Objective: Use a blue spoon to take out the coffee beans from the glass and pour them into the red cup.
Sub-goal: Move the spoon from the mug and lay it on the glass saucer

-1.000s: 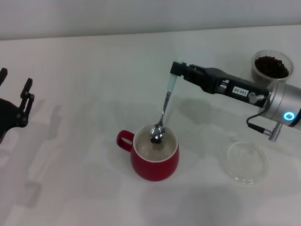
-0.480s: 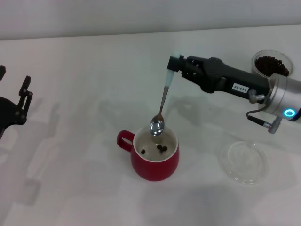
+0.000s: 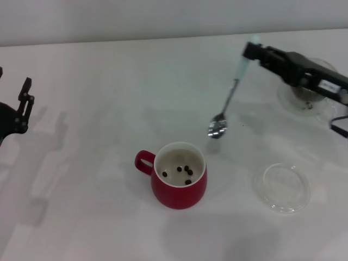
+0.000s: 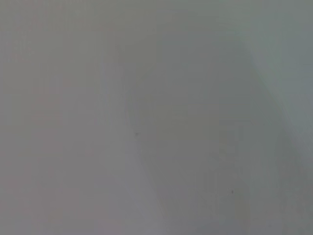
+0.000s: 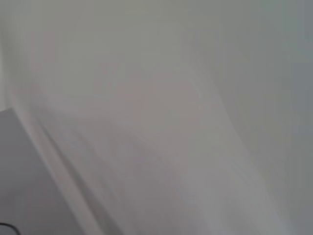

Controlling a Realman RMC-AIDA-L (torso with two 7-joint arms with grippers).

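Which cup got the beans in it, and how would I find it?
Look at the white table, near its middle. There sits a squat dark-red mug with a white inside and a little loop handle, holding a few dark brown coffee beans. The flat clear round dish beside it is see-through and holds no beans.

1. This looks like a robot test bench or lab, not a lived-in kitchen or home.
2. The counter (image 3: 98, 92) is a plain, flat white surface meeting a bare pale wall (image 3: 136, 19) at the back, with no decor or appliances.
3. Only a few staged items sit on it: a red cup (image 3: 179, 187), a flat clear dish (image 3: 285, 187) and a glass (image 3: 304, 98).
4. Two black robot arms reach in from both sides.
5. Both wrist views show only plain pale surface.
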